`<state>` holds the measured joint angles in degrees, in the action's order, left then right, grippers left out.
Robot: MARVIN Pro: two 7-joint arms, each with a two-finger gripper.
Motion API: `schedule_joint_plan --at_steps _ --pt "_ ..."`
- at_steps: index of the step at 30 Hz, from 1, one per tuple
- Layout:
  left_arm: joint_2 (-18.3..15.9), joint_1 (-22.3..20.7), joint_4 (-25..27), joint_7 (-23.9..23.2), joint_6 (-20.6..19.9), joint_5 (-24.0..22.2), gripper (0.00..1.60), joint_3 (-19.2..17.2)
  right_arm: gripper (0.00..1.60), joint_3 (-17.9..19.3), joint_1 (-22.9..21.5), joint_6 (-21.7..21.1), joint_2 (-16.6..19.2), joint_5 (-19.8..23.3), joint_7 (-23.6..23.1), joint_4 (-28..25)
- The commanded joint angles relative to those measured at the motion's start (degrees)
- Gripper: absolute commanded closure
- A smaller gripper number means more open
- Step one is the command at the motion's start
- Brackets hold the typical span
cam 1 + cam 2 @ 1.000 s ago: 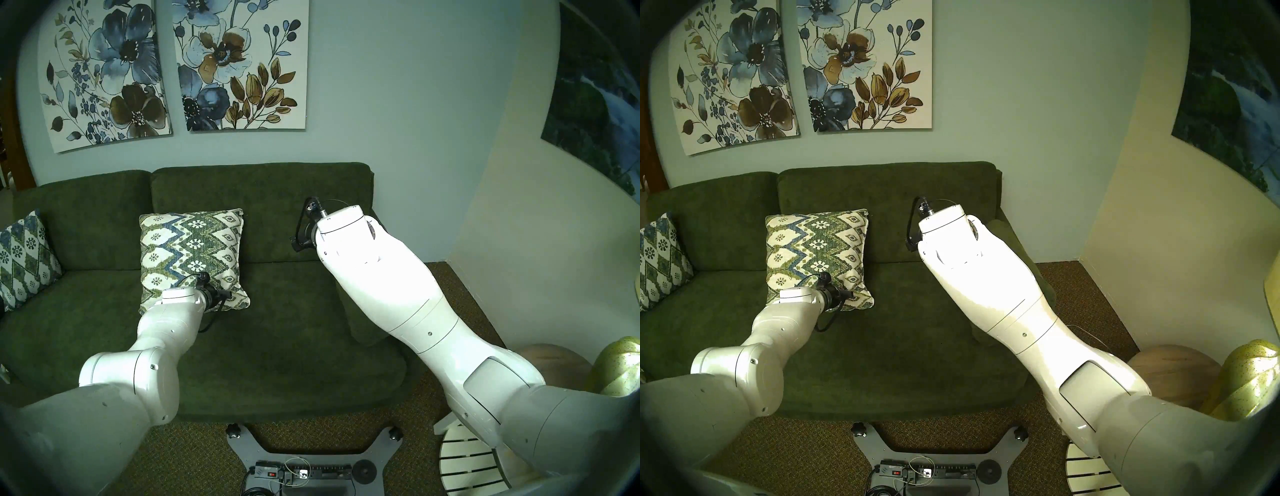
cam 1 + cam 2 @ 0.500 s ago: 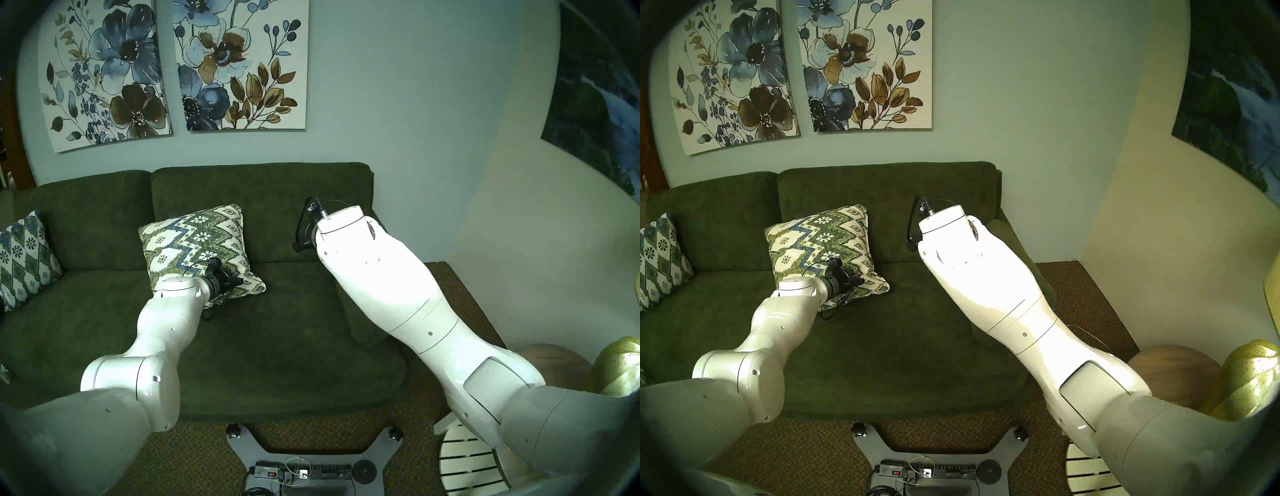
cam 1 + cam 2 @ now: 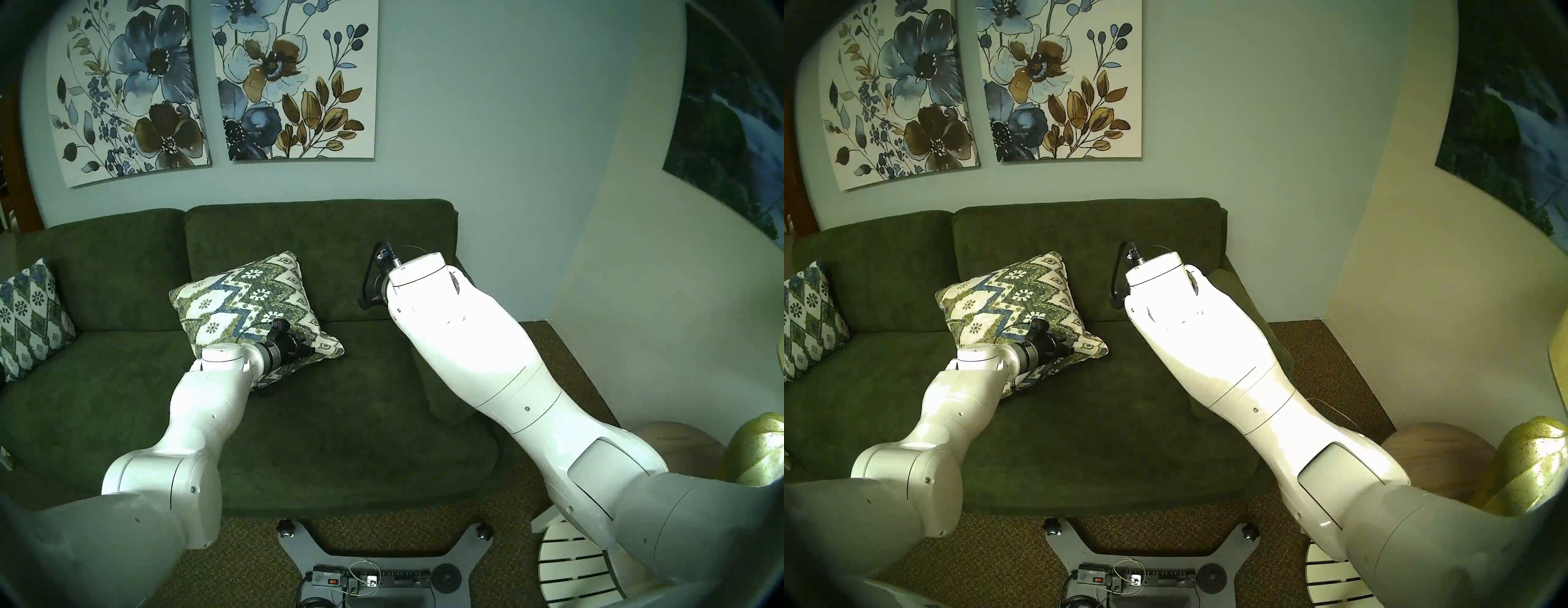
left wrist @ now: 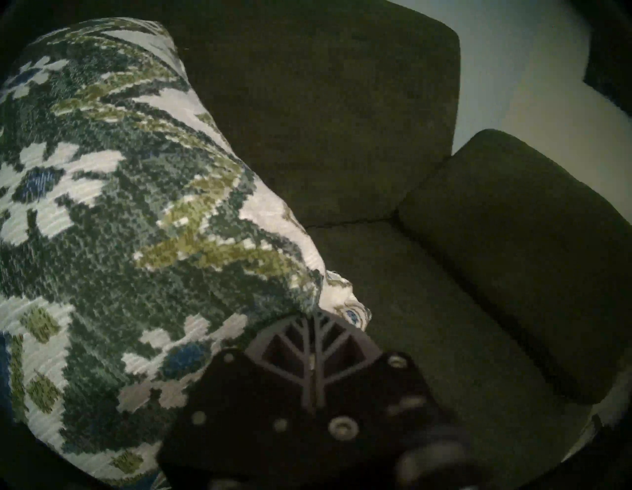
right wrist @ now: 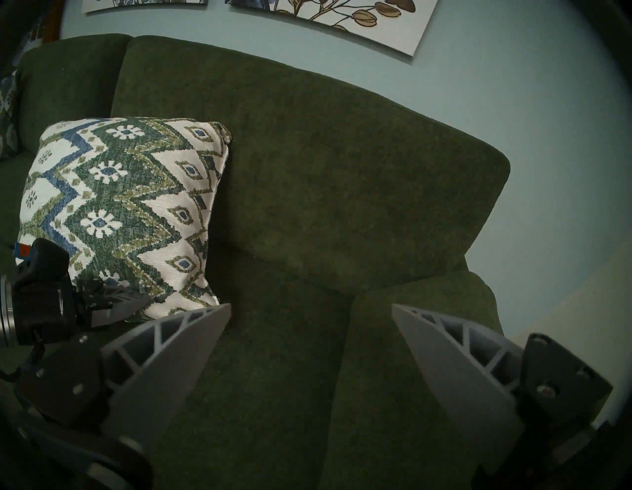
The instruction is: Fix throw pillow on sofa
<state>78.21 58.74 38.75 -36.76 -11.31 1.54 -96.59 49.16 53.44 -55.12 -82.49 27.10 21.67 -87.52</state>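
Observation:
The throw pillow (image 3: 250, 305), cream with green-and-blue zigzag bands, leans tilted against the sofa's (image 3: 339, 424) right back cushion, its lower right corner pulled out along the seat. My left gripper (image 3: 312, 350) is shut on that corner; the left wrist view shows the fingers (image 4: 314, 333) closed together at the pillow's (image 4: 119, 205) corner. My right gripper (image 5: 311, 306) is open and empty, hovering above the seat to the right of the pillow (image 5: 119, 205). In the head views my right wrist hides its fingers.
A bluer diamond-lattice pillow (image 3: 29, 318) leans at the sofa's left end. The sofa's right armrest (image 4: 513, 256) is beside my right arm. A round wooden table (image 3: 679, 441), a yellow-green object (image 3: 759, 450) and a white slatted stool (image 3: 572, 564) stand at the right.
My left gripper has moved right and a little back, dragging the pillow's lower right corner with it. The pillow has turned from square-on to tilted. The right arm has not moved.

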Motion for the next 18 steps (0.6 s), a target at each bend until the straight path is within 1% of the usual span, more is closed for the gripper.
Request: schedule_joint_plan --at_steps 1,2,3,4,6,8,10,11,12,13,14,18 --pt "2.15 0.93 5.53 -6.88 1.49 -1.50 1.60 1.89 0.00 0.08 -0.49 0.12 0.02 -0.06 0.22 -0.46" --pt "2.14 1.30 6.81 -7.63 1.77 -1.72 1.60 2.30 0.00 0.08 -0.49 0.12 0.02 0.00 0.27 -0.46" --pt "2.14 1.30 6.81 -7.63 1.77 -1.72 1.60 2.30 0.00 0.08 -0.49 0.12 0.02 0.00 0.27 -0.46" --pt "2.09 1.86 8.45 -9.63 2.03 -2.06 1.60 2.73 0.00 0.07 -0.50 0.12 0.02 0.07 0.32 -0.45" --pt "2.10 1.99 9.14 -10.10 2.16 -2.30 1.60 2.91 0.00 0.07 -0.50 0.12 0.02 0.10 0.35 -0.45" --pt "2.12 2.21 10.58 -12.00 2.54 -2.81 1.60 3.33 0.00 0.07 -0.51 0.12 0.02 0.16 0.40 -0.45" --pt "2.23 2.49 13.03 -15.01 3.04 -3.68 1.60 3.97 0.00 0.06 -0.52 0.12 0.02 0.24 0.48 -0.46" --pt "2.23 2.49 13.03 -15.01 3.04 -3.68 1.60 3.97 0.00 0.06 -0.52 0.12 0.02 0.24 0.48 -0.46" --pt "2.23 2.72 14.55 -16.77 3.19 -4.05 1.60 4.18 0.00 0.06 -0.53 0.12 0.02 0.28 0.51 -0.46" --pt "2.24 2.61 14.60 -16.96 3.32 -4.27 1.60 4.29 0.00 0.06 -0.53 0.12 0.02 0.30 0.53 -0.47" --pt "2.10 3.10 16.61 -18.95 3.46 -4.46 1.60 4.41 0.00 0.06 -0.54 0.12 0.02 0.33 0.57 -0.48" --pt "1.13 4.26 18.81 -21.96 3.86 -5.61 1.60 4.72 0.00 0.04 -0.61 0.12 0.04 0.44 0.74 -0.57"
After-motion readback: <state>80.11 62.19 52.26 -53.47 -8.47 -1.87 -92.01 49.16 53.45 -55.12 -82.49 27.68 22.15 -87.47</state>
